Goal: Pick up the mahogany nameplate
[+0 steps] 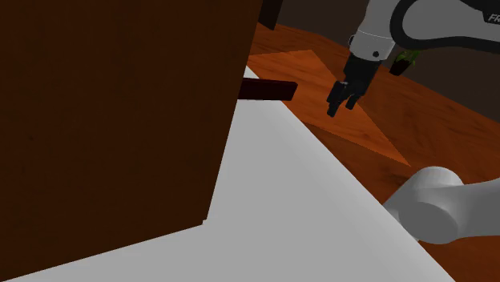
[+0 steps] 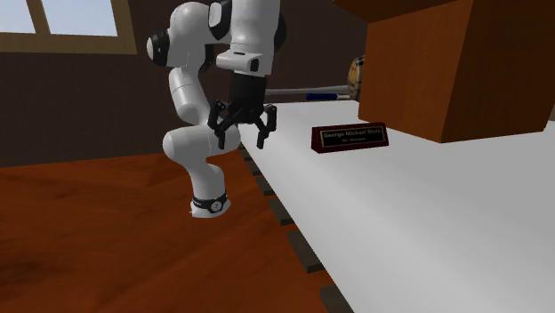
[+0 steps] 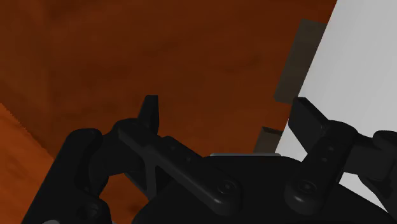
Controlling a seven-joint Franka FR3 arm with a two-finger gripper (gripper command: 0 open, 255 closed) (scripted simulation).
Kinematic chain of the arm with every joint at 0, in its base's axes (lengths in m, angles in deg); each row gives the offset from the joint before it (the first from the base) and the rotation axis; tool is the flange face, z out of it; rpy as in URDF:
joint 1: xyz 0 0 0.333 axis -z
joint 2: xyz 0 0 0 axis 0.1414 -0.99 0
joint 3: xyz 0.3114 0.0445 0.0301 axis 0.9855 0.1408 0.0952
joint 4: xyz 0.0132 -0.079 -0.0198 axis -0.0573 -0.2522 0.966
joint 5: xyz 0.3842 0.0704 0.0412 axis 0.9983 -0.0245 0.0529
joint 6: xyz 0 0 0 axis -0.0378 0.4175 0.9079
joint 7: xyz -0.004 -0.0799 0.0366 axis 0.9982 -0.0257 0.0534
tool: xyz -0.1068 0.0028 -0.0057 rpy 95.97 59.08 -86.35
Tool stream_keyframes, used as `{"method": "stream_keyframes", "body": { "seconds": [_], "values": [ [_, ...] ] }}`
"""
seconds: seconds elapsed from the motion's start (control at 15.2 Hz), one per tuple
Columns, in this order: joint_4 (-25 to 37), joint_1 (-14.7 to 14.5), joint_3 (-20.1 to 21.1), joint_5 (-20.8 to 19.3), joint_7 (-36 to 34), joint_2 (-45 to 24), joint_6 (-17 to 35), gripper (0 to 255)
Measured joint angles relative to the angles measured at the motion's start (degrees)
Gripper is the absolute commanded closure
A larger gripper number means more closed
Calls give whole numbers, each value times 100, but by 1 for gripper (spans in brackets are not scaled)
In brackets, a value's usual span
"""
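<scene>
The dark nameplate (image 2: 351,137) stands on the white surface (image 2: 427,231), close to a big wooden cabinet (image 2: 462,71). The pincer (image 2: 241,138) is spread and holds nothing. It hangs at the edge of the surface, mostly above the wooden floor (image 2: 98,240), apart from the nameplate.

White rounded arm (image 2: 182,89), dark joints, black fingers (image 3: 150,113), visible screws
</scene>
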Motion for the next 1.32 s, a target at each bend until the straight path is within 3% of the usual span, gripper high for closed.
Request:
{"method": "stream_keyframes", "body": {
  "seconds": [0.13, 0.4, 0.53, 0.86, 1.32],
  "values": [
    [84, -58, -23, -12, 139, -111, 51, 0],
    [621, -492, -214, -235, 1272, -730, -57, 0],
    [901, -775, -313, -119, 1913, -1052, 330, 0],
    [1583, -1390, -427, 55, 3532, -1741, 657, 0],
    [2387, -2182, -399, 408, 5722, -2301, 643, 0]
  ]
}}
